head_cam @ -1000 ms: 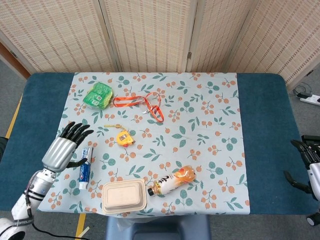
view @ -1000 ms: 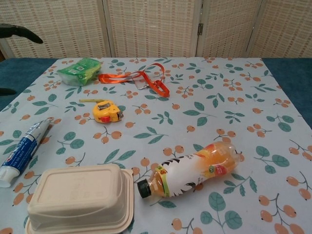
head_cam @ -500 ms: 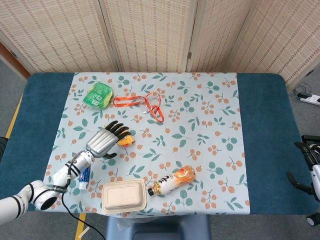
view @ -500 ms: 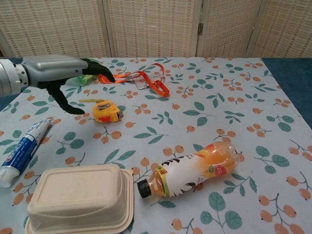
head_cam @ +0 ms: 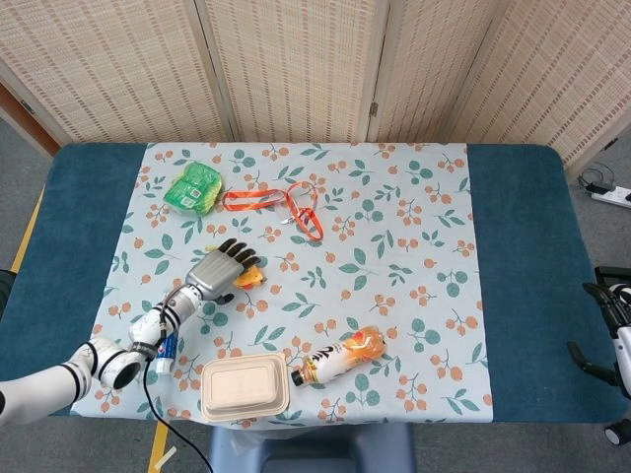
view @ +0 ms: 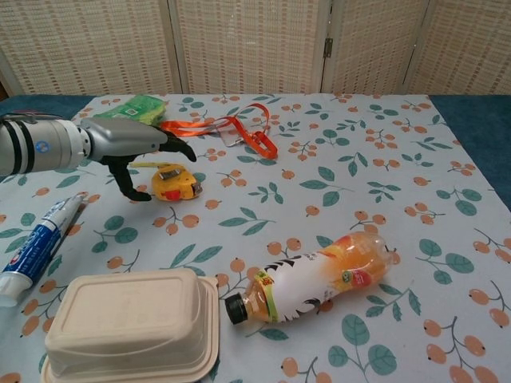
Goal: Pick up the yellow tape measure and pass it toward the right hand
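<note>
The yellow tape measure (view: 176,183) lies on the floral tablecloth, left of centre; in the head view only its right part (head_cam: 252,277) shows past the fingers. My left hand (view: 132,144) (head_cam: 217,273) hovers just over and left of it, fingers spread, thumb pointing down beside its left side, holding nothing. My right hand (head_cam: 606,317) shows only at the head view's far right edge, off the table, fingers apart.
A green packet (head_cam: 193,187) and an orange lanyard (head_cam: 281,202) lie behind the tape measure. A toothpaste tube (view: 36,246), a beige lidded box (view: 132,321) and an orange juice bottle (view: 315,275) lie along the near side.
My left hand has swung in from the table's left edge to the tape measure and come lower over it. The tape measure has not moved.
</note>
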You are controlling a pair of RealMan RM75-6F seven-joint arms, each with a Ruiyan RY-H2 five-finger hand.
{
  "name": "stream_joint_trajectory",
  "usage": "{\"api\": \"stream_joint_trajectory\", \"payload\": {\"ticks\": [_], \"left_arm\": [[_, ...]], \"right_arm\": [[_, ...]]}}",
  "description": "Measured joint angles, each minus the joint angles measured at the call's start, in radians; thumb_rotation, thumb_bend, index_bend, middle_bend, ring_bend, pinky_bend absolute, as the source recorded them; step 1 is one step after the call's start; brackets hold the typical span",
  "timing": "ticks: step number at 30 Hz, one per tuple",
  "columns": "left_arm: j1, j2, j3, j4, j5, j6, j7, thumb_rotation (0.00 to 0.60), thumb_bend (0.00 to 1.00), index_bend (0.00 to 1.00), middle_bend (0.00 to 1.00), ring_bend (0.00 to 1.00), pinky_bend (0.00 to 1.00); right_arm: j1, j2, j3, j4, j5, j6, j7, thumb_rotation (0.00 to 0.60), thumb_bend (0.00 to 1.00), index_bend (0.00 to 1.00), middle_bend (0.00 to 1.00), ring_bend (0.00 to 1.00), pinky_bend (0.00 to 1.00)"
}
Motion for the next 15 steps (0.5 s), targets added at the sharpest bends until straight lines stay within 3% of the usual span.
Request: {"api": "stream_joint_trajectory", "payload": {"ticks": [15], "left_arm": [[-0.045, -0.047, 0.014, 0.076, -0.143, -0.068, 0.077, 0.600, 0.36, 0.20, 0.12, 0.05, 0.00]], "right_arm": [[-0.005, -0.003, 0.002, -0.002, 0.009, -0.006, -0.008, 0.600, 0.36, 0.14, 0.16, 0.20, 0.09]]}}
